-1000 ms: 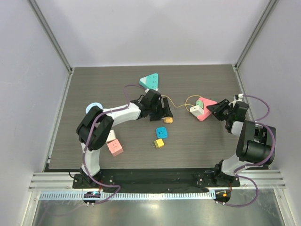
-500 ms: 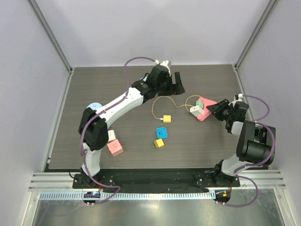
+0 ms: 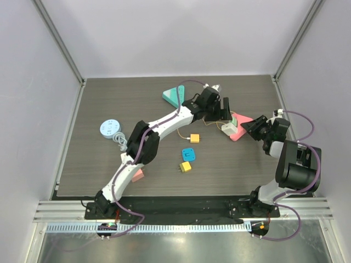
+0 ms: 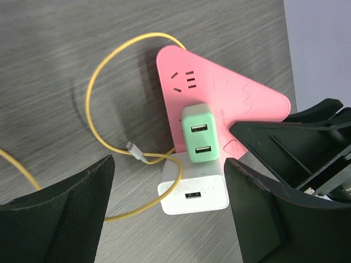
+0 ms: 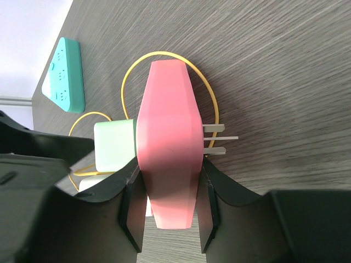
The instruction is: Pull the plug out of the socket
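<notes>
A pink triangular socket [image 4: 225,90] carries two plugs, a green USB plug [image 4: 197,137] and a white USB plug [image 4: 193,193]. My left gripper [image 4: 170,181] hovers open over them, one finger on each side of the white plug and touching neither. In the top view the left gripper [image 3: 222,112] sits just left of the socket [image 3: 244,120]. My right gripper [image 5: 167,211] is shut on the socket [image 5: 167,148], which it holds on edge with its metal prongs [image 5: 219,138] pointing right. The green plug [image 5: 114,147] sticks out on the left.
A yellow cable [image 4: 101,82] loops around the socket and ends in a yellow plug [image 3: 193,138]. A teal triangular socket [image 3: 174,94], a round blue socket [image 3: 111,128], a blue plug [image 3: 188,154] and a small yellow plug [image 3: 186,166] lie on the table. Walls close the back and sides.
My left arm has swung from the yellow plug at mid-table to the back and then right, ending over the pink socket. The right arm and socket have not moved.
</notes>
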Robot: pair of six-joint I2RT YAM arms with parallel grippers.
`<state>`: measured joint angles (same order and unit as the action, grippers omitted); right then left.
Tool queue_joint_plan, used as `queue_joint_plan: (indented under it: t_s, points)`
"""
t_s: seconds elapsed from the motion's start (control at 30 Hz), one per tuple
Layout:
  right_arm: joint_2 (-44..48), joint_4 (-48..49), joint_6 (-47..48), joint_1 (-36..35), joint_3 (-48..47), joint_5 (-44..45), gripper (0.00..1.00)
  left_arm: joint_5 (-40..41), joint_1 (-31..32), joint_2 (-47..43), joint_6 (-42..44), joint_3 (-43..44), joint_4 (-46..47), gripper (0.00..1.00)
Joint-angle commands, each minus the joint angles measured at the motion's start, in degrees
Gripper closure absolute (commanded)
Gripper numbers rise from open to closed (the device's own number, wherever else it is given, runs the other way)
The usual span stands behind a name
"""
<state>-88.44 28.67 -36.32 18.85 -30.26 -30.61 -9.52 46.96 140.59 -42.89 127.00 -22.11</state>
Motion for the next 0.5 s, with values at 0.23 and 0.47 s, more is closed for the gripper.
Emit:
queue_joint_plan:
  t_s: [0.23,0.47]
  points:
    - [0.5,3.1,-0.8,-0.2,-0.5,-1.3,0.99,-0.9,1.2,2.0,-4.7,3.9,7.9,0.26]
    - [0.2,3.3,-0.9,-0.2,-0.7,-1.6,0.99,-2.2,1.4,5.9,-7.6,7.9,8.2,0.32]
